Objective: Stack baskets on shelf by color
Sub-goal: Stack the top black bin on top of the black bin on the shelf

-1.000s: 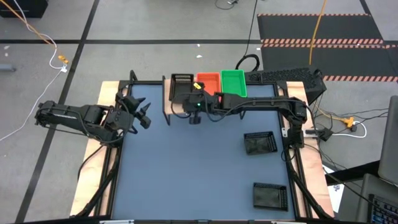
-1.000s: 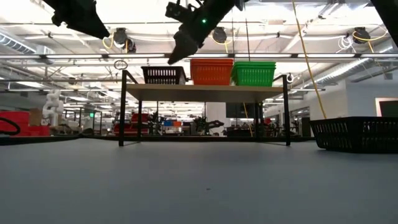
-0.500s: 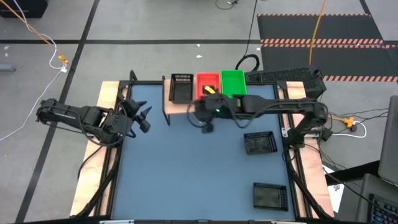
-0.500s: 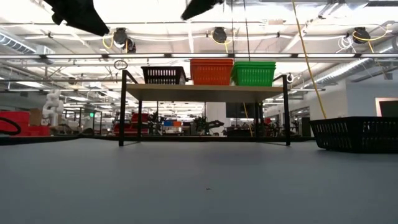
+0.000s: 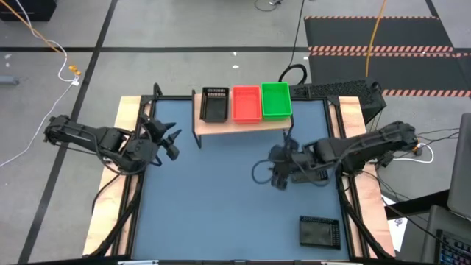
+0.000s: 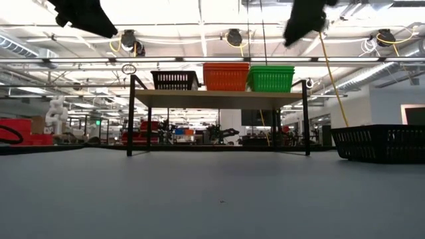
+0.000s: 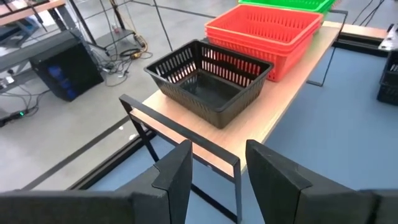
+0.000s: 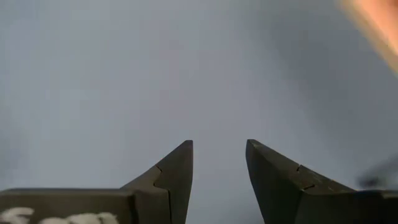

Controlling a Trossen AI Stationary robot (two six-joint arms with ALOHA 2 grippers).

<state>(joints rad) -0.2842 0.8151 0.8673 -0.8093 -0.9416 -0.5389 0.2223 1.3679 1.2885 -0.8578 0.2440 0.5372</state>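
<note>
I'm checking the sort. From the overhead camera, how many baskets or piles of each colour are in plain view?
Black: 2, shelf basket and table basket
Red: 1, red pile
Green: 1, green pile
Total: 4. How many baskets each pile holds can't be told from above.

We see the left claw parted and empty, its arm folded at the worktop's left edge, the right claw parted and empty, its arm reaching inward over the worktop's right half
</note>
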